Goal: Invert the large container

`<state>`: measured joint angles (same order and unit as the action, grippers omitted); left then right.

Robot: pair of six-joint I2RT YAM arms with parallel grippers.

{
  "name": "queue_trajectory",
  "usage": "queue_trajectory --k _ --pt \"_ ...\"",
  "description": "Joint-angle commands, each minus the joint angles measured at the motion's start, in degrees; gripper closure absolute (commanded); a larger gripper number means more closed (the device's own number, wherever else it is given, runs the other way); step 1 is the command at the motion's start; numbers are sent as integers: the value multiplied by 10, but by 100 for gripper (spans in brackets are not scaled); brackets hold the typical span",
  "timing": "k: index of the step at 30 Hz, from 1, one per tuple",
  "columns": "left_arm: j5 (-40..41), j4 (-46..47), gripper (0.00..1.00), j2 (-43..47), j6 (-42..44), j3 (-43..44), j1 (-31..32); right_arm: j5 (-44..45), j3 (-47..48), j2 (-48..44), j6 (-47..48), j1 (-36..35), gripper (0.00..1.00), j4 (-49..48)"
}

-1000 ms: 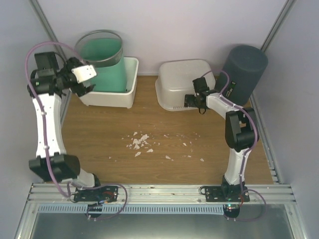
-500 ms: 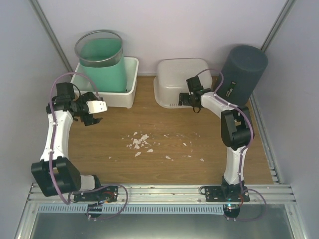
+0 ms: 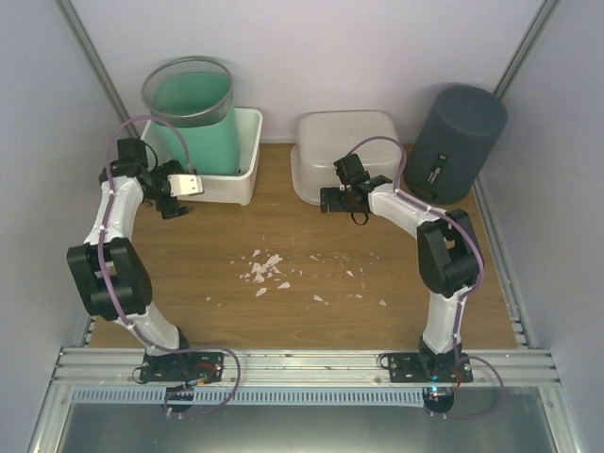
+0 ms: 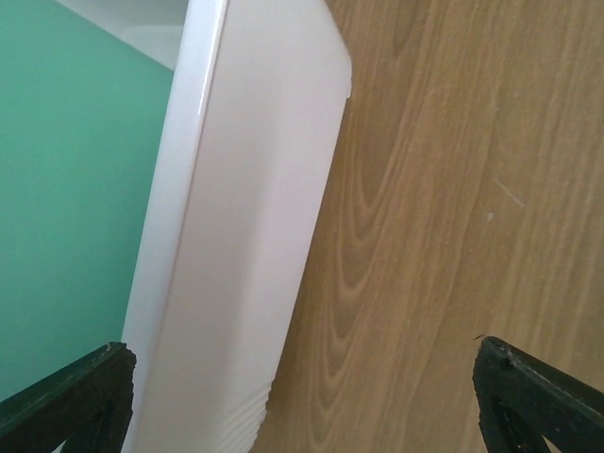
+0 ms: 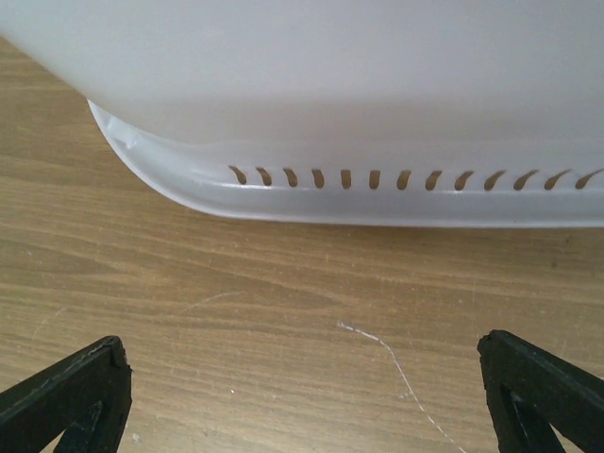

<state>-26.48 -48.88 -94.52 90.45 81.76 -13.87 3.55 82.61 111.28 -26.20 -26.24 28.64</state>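
Both arms have shifted since the earlier top view. Your left gripper has come down from beside the bin to the front wall of the tray at upper left. Your right gripper has slid left along the near side of the tub at upper centre. Each stands wide open and holds nothing. Tub, tray and bin sit where they were. The tub rests bottom-up, so if that is your large container, the flip looks done and only backing the arms away seems left.

Left wrist: the fingers are spread at the bottom corners with nothing between them. The tray wall runs up the middle, with the bin at left and bare table at right.

Right wrist: the tub's slotted rim lies flat on the wood across the upper frame, apart from the open fingers below.
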Motion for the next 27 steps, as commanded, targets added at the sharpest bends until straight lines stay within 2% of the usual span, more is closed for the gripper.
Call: queue_trajectory --k 1,4,7,15,23,27 --pt "0 50 3 -32 -17 23 1 -2 -27 -26 11 -7 0 1" --pt "10 99 3 -39 -29 5 6 4 -39 -26 16 -8 0 -2" --pt "20 107 4 -43 -27 -5 12 8 -38 -20 22 -7 0 5" --pt "37 59 5 -66 4 9 20 0 -38 -19 30 -8 0 2" --pt "58 -27 21 -90 18 67 30 3 -52 -31 33 -8 0 4" --pt "82 -61 21 -91 47 73 35 -1 -56 -36 33 -10 0 4"
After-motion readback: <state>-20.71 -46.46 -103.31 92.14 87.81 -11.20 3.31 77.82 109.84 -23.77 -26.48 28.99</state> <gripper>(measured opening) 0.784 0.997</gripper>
